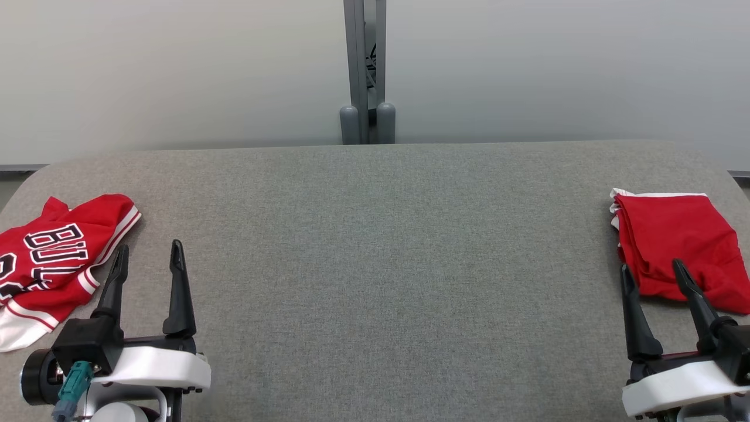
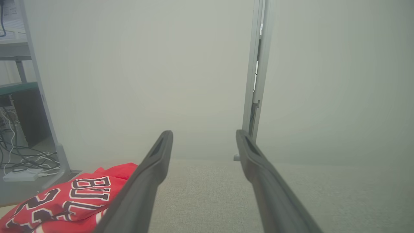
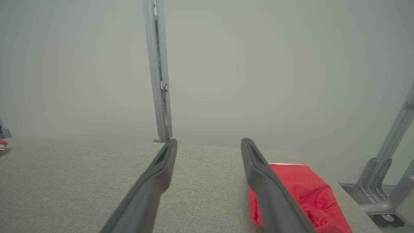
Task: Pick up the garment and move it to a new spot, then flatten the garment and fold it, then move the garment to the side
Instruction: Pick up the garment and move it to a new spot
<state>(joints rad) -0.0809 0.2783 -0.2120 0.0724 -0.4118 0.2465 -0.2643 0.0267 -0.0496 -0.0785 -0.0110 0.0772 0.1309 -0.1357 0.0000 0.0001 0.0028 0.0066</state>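
A crumpled red jersey (image 1: 58, 252) with black-and-white lettering and white trim lies at the left end of the grey fabric table (image 1: 375, 264). My left gripper (image 1: 149, 246) stands open just to its right, with nothing between its fingers. The left wrist view has the jersey (image 2: 71, 197) beside the left finger of the open gripper (image 2: 203, 132). A second red garment (image 1: 674, 240), folded, rests at the table's right end. My right gripper (image 1: 650, 265) is open at its near edge. In the right wrist view this folded garment (image 3: 304, 194) lies behind the right finger of the gripper (image 3: 209, 140).
A grey metal post (image 1: 364, 70) rises behind the table's far edge, between pale wall panels. Off the table's left end are shelves and loose cables (image 2: 19, 155) on the floor. A metal frame on a caster (image 3: 388, 191) stands off the right end.
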